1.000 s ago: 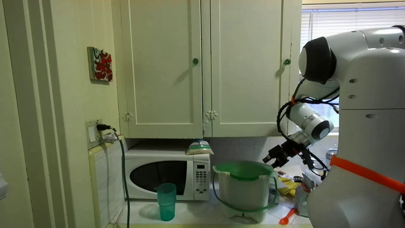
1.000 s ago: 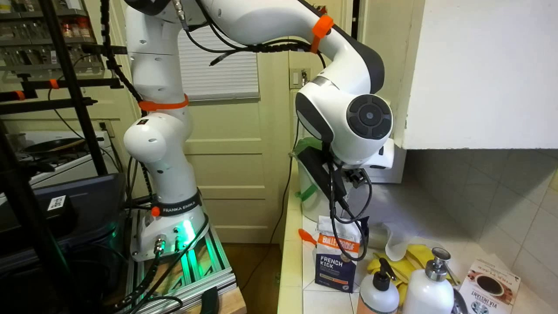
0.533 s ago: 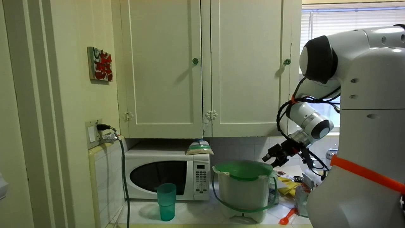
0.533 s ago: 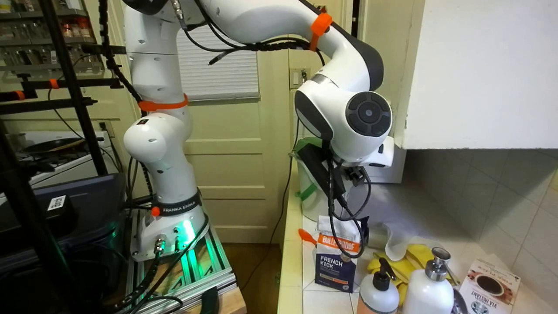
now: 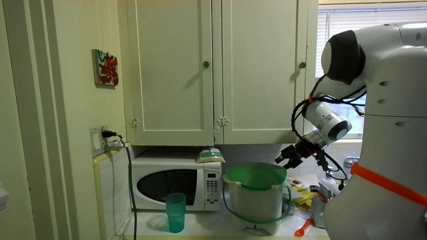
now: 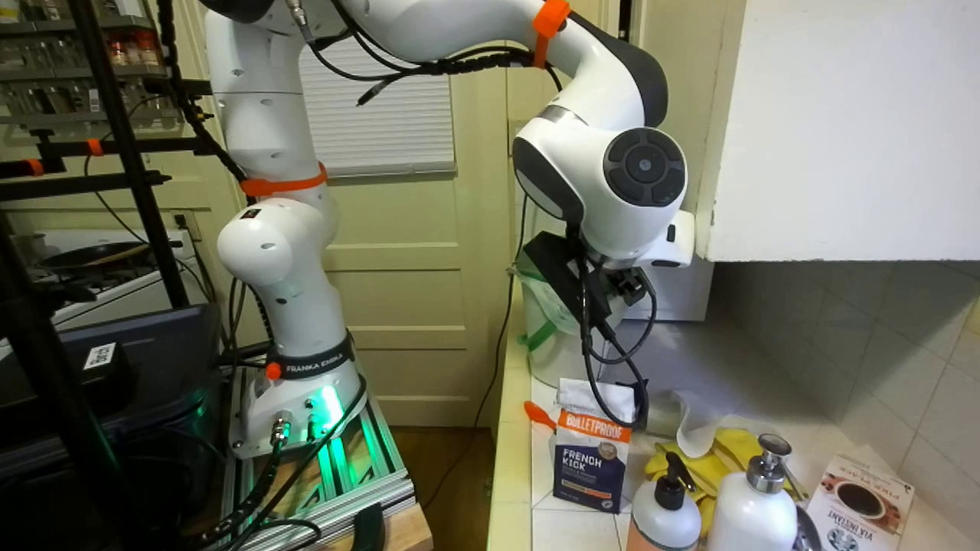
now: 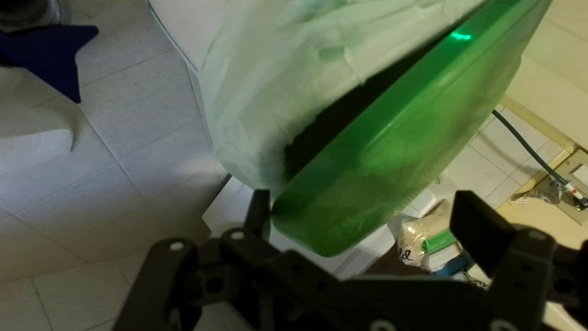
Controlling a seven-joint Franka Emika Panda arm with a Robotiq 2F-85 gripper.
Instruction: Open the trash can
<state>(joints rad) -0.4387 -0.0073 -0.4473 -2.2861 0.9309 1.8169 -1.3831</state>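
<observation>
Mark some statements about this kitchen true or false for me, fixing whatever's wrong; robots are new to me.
1. The green lid of the trash can is partly raised. True.
2. The teal cup stands in front of the microwave. True.
3. The teal cup lies on its side. False: it stands upright.
4. The tool is open. True.
5. The tool is holding the teal cup. False: it is by the green lid.
6. The microwave's top is bare. False: a bag sits there.

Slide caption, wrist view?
Open gripper at the partly raised green lid of a trash can, plastic liner draped outside.
</observation>
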